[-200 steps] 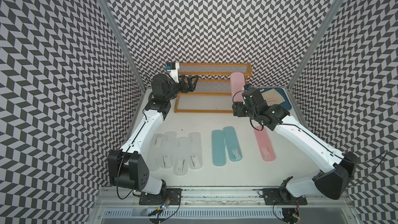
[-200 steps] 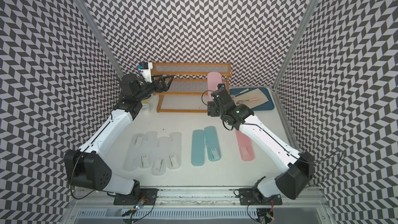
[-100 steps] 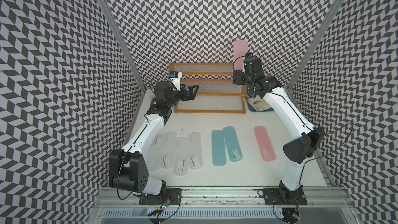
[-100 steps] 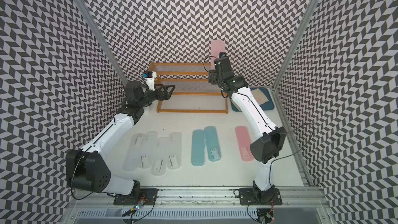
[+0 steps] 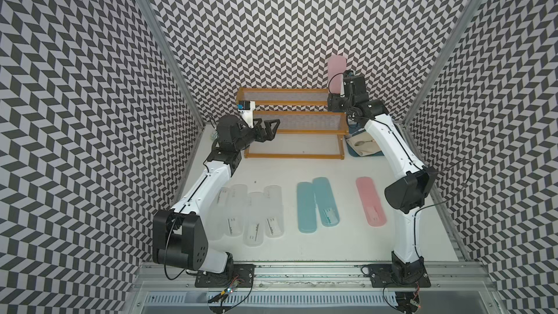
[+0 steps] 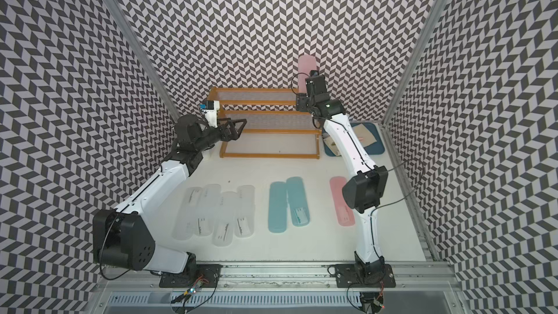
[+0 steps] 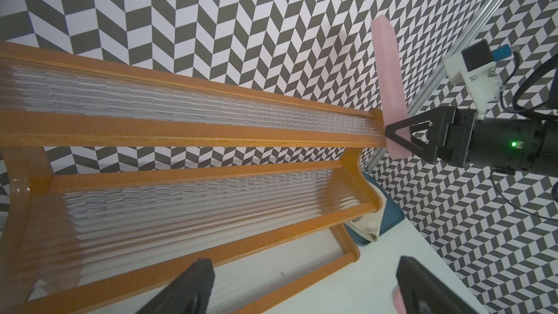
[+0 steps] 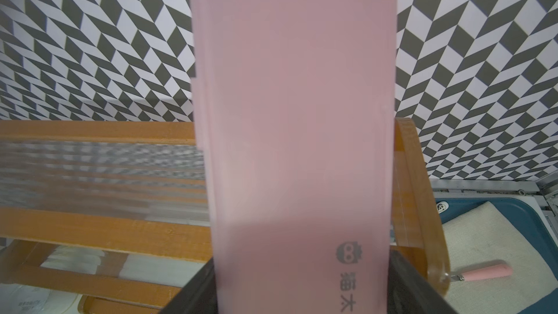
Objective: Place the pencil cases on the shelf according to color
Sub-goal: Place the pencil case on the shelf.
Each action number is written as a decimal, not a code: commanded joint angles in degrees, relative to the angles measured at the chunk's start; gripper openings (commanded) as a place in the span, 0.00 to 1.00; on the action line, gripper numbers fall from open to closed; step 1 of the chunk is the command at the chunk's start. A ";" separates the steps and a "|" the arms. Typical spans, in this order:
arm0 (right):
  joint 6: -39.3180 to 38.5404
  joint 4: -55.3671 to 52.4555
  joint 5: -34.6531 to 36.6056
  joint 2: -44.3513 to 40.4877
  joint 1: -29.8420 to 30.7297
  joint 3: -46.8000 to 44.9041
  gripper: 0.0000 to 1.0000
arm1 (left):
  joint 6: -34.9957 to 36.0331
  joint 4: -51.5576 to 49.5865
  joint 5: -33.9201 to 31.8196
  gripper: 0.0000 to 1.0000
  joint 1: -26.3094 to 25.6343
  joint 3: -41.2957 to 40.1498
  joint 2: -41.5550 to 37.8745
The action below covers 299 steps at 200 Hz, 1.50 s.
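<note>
Risen since a second ago to the right end of the shelf (image 5: 290, 156), by its top tier, the upright pink pencil case (image 5: 336, 67) sits clamped low in the right tool (image 7: 398, 140). Tipped down, it could strike the corner post or slip. The left tool (image 5: 271, 125) gapes wide, empty.

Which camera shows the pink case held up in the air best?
The left wrist view: the held pink case shows end to end, the right claw clamped near its lower end. The right wrist view shows only part of its face; both top views, just its upper part above the claw.
</note>
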 commanded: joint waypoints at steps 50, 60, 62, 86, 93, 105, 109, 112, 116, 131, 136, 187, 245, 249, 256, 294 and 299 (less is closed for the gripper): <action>1.08 2.69 1.13 0.21 -0.36 -0.16 0.83 | -2.06 3.62 1.19 0.99 -0.09 -1.60 0.00; 1.13 2.69 1.38 0.11 -0.36 -0.75 0.84 | -2.39 3.95 1.55 0.99 -0.09 -1.74 0.37; 1.11 2.70 1.40 0.11 -0.36 -0.84 0.84 | -2.39 3.89 1.57 0.99 -0.09 -1.67 0.43; 1.22 2.71 1.05 -0.23 -0.36 -1.75 0.84 | -2.14 3.26 1.59 0.99 -0.09 -1.21 1.02; 1.27 2.79 1.05 -0.41 -0.36 -2.00 0.84 | -2.05 3.34 1.50 0.99 -0.09 -1.37 1.07; 1.17 2.88 0.84 -0.73 -0.36 -2.20 0.84 | -2.04 3.52 1.35 0.99 -0.09 -1.56 1.13; 1.17 2.82 0.73 -0.84 -0.36 -2.22 0.84 | -2.04 3.52 1.33 0.99 -0.09 -1.54 1.14; 1.19 2.87 0.57 -0.94 -0.36 -2.22 0.84 | -2.04 3.52 1.32 0.99 -0.09 -1.56 1.10; 1.18 2.88 0.27 -1.10 -0.36 -2.22 0.84 | -2.04 3.52 1.34 0.99 -0.09 -1.55 1.15; 1.23 3.06 -1.51 -1.88 -0.30 -2.31 0.83 | -2.04 3.52 1.32 0.99 -0.09 -1.56 1.30; 1.34 3.14 -2.08 -2.19 -0.28 -2.37 0.82 | -2.04 3.52 1.32 0.99 -0.09 -1.52 1.33; 2.25 3.41 -3.96 -8.39 -0.27 -4.57 0.87 | -0.93 2.89 0.53 0.99 -0.14 -1.54 1.61; 2.24 5.50 2.00 -23.14 -0.38 -19.17 0.92 | 0.93 1.95 -0.33 0.99 -0.26 -1.29 2.08; 2.28 6.00 3.11 -24.59 -0.44 -21.31 0.92 | 1.06 1.94 -0.48 0.99 -0.22 -1.29 2.11; 2.14 7.23 4.56 -27.22 -0.49 -26.88 0.92 | 1.27 1.77 -0.66 0.99 -0.39 -1.30 2.04; 7.00 14.44 8.81 -42.58 -1.87 -57.47 0.96 | 2.61 1.33 -1.23 0.99 -1.59 -1.34 2.05; 7.96 15.65 7.10 -44.19 -2.27 -61.01 0.97 | 2.86 1.33 -1.53 0.99 -1.94 -1.45 2.04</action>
